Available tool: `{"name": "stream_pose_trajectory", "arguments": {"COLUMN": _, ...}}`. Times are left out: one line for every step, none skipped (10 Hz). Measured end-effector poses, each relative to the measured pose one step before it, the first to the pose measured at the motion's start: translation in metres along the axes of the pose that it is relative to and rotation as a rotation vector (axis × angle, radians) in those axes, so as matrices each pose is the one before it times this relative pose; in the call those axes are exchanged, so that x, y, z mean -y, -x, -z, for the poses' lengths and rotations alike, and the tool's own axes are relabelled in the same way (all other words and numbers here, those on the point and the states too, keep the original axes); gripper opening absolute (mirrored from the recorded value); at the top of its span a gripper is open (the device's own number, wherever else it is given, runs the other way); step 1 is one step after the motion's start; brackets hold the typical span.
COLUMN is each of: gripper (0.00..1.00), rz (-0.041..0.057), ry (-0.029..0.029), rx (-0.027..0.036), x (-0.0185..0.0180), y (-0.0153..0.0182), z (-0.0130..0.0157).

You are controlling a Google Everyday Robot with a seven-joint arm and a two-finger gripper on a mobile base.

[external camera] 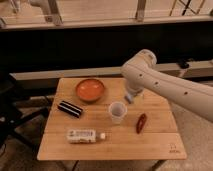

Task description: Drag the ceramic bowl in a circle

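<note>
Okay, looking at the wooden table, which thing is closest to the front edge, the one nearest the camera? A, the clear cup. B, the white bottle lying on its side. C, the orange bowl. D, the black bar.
B: the white bottle lies flat along the front edge, while the ceramic bowl sits at the back and the cup stands mid-table. The gripper hangs behind the cup, apart from the bowl.

Gripper hangs right of the ceramic bowl, behind the cup, over the table.
</note>
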Motion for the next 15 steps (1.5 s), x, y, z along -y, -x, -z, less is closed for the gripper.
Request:
{"name": "stream_pose_trajectory", "arguments": {"gripper": 0.8, "rz": 0.01824, "ry": -0.00629, "rx": 0.00348, "x": 0.00234, "y": 0.0026, "z": -0.00082}}
{"name": "stream_pose_trajectory", "arguments": {"gripper": 0.8, "rz": 0.01013, "ry": -0.00674, "rx": 0.00472, "x": 0.00233, "y": 0.00304, "z": -0.00084}}
{"name": "stream_pose_trajectory", "arguments": {"gripper": 0.8, "rz": 0.01166, "ry": -0.00466, "rx": 0.0007, "x": 0.00304, "y": 0.00302, "z": 0.00029}}
{"name": "stream_pose_trajectory", "arguments": {"gripper": 0.8, "rz": 0.0225, "ry": -0.00674, "rx": 0.00529, "x": 0.01011, "y": 0.00965, "z": -0.00102}}
{"name": "stream_pose_trajectory", "arguments": {"gripper": 0.8, "rz": 0.0166, "ry": -0.00541, "rx": 0.00278, "x": 0.00652, "y": 0.00542, "z": -0.0005}}
{"name": "stream_pose_trajectory", "arguments": {"gripper": 0.8, "rz": 0.01594, "ry": -0.00088, "rx": -0.00263, "x": 0.00101, "y": -0.00025, "z": -0.00049}}
{"name": "stream_pose_trajectory", "arguments": {"gripper": 0.8, "rz": 0.01276, "ry": -0.00395, "rx": 0.00048, "x": 0.00046, "y": -0.00132, "z": -0.00082}}
{"name": "stream_pose_trajectory", "arguments": {"gripper": 0.8, "rz": 0.00829, "ry": -0.00371, "rx": 0.00335, "x": 0.0019, "y": 0.00178, "z": -0.00068}}
{"name": "stream_pose_trajectory", "arguments": {"gripper": 0.8, "rz": 0.01624, "ry": -0.00506, "rx": 0.00341, "x": 0.00474, "y": 0.00368, "z": -0.00051}}
{"name": "stream_pose_trajectory", "arguments": {"gripper": 0.8, "rz": 0.01277, "ry": -0.0034, "rx": 0.00081, "x": 0.00397, "y": 0.00157, "z": -0.00067}}
{"name": "stream_pose_trajectory", "arguments": {"gripper": 0.8, "rz": 0.01188, "ry": -0.00365, "rx": 0.0016, "x": 0.0039, "y": 0.00162, "z": -0.00025}}
{"name": "stream_pose_trajectory", "arguments": {"gripper": 0.8, "rz": 0.01561, "ry": -0.00452, "rx": 0.00142, "x": 0.00655, "y": 0.00568, "z": -0.00057}}
{"name": "stream_pose_trajectory", "arguments": {"gripper": 0.8, "rz": 0.01565, "ry": -0.00324, "rx": 0.00284, "x": 0.00459, "y": 0.00406, "z": -0.00053}}
{"name": "stream_pose_trajectory", "arguments": {"gripper": 0.8, "rz": 0.00683, "ry": -0.00107, "rx": 0.00113, "x": 0.00027, "y": -0.00191, "z": -0.00019}}
{"name": "stream_pose_trajectory", "arguments": {"gripper": 0.8, "rz": 0.00602, "ry": 0.00026, "rx": 0.00034, "x": 0.00052, "y": -0.00158, "z": -0.00186}}
